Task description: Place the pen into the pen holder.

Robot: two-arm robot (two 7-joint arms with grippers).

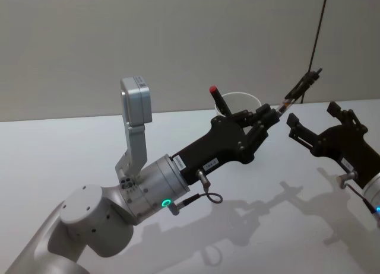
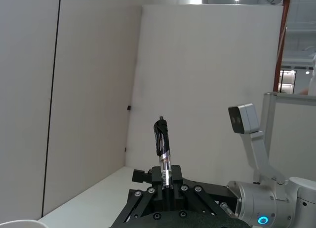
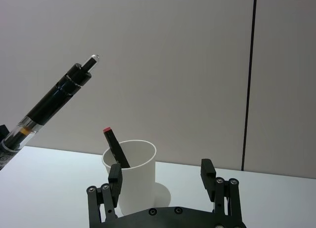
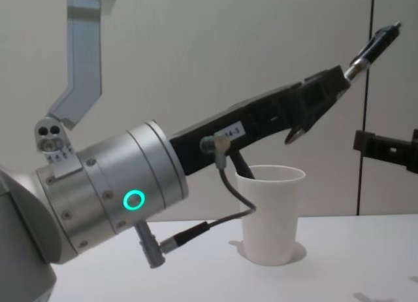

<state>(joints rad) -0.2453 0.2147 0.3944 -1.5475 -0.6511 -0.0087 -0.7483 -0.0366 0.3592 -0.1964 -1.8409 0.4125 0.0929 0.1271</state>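
As the left claw (image 1: 274, 111) pinched the pen (image 1: 303, 84) above the pen holder (image 1: 246, 102), the right claw (image 1: 310, 114) idled, spread. Tipping the pen down into the rim seemed next.

Two pens are counted: a black pen (image 1: 300, 88) clamped in the left gripper (image 1: 276, 112), and a red-capped pen (image 1: 218, 100) standing in the pen holder (image 1: 252, 99) just behind that gripper. One pen holder is counted. Two grippers are counted, the second being the right gripper (image 1: 313, 114), fingers spread.

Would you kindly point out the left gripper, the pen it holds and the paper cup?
left gripper (image 2: 167, 178), left wrist view, between its fingertips.
pen (image 2: 162, 139), left wrist view, black upper barrel.
paper cup (image 4: 274, 217), chest view, side wall.
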